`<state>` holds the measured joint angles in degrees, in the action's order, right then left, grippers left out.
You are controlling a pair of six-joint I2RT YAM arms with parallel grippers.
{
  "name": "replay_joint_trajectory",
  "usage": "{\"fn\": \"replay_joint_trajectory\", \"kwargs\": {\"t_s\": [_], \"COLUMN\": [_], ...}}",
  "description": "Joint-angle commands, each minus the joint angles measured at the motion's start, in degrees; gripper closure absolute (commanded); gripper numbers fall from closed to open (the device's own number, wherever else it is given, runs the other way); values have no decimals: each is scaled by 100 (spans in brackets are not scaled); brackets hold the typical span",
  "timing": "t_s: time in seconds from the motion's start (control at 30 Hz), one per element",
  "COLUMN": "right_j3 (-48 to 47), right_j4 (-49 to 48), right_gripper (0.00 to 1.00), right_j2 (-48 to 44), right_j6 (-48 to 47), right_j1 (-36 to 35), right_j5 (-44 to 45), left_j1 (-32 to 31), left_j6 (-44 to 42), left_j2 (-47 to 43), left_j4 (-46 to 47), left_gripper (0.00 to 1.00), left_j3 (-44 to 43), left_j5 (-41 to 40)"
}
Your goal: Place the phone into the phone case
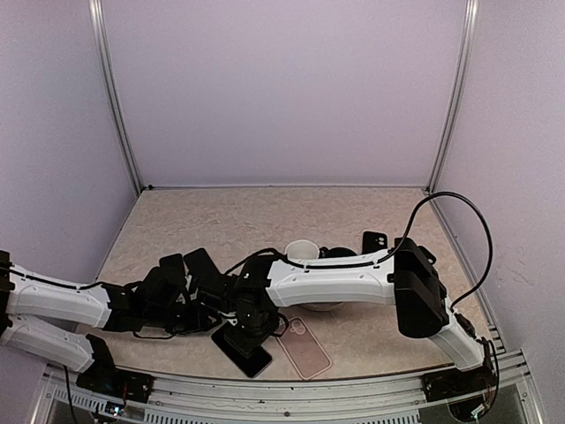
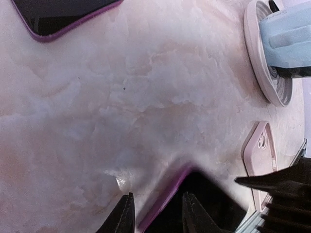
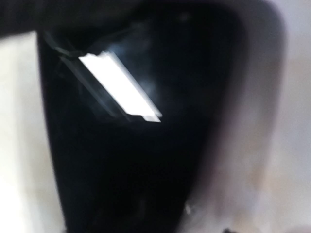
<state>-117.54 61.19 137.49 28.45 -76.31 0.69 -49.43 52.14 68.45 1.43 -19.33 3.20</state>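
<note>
While the right end effector (image 1: 246,332) hangs directly over the phone (image 1: 248,357), its wrist view shows mostly the blurred dark screen and a streak of reflected light. Its jaws are apart; whether they are closing cannot be told. It sits that low most likely to take the phone by its long edges for a lift. The left end effector (image 2: 159,195) sits on the other side. Its fingers (image 2: 124,216) stand apart, released, straddling the phone's purple-rimmed corner. A sliver of desk (image 2: 146,97) shows between one finger and the rim, so no clamp is seen. That placing reads as a brace, steadying the phone against sliding while the other arm takes hold.

The phone lies flat, screen up, near the front edge of the desk, just beside the case (image 1: 305,347) and not in it. The pink case lies flat to the phone's right and holds nothing; which face is up cannot be told. Judged from this, the task is at the pick-up step, with insertion not yet begun.

Farther out, a white cup (image 1: 302,251) stands behind the right arm, seemingly empty. A round dish (image 2: 255,63) lies partly beneath that arm, its contents hidden. A second dark, purple-rimmed slab (image 2: 63,14) lies apart, at the top corner of the left wrist view.
</note>
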Motion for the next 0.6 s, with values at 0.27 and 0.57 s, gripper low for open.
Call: {"fn": "replay_joint_trajectory", "kwargs": {"t_s": [0.27,0.57], "right_j3": [813,569], "right_j4": [465,-779], "right_gripper": [35,29], "right_j2": [-371,-732], "right_j6": [195,-220], "right_j1": [-237,-170], "right_j5": [167,426], "left_j1": [486,525], "left_j6": [-804,-563], "left_j2": [-1010,-1406], "left_j4": [-1317,-2645], "left_gripper": [61,25], "left_j3": [-556,-723], "left_j5": [-1011,-1444]}}
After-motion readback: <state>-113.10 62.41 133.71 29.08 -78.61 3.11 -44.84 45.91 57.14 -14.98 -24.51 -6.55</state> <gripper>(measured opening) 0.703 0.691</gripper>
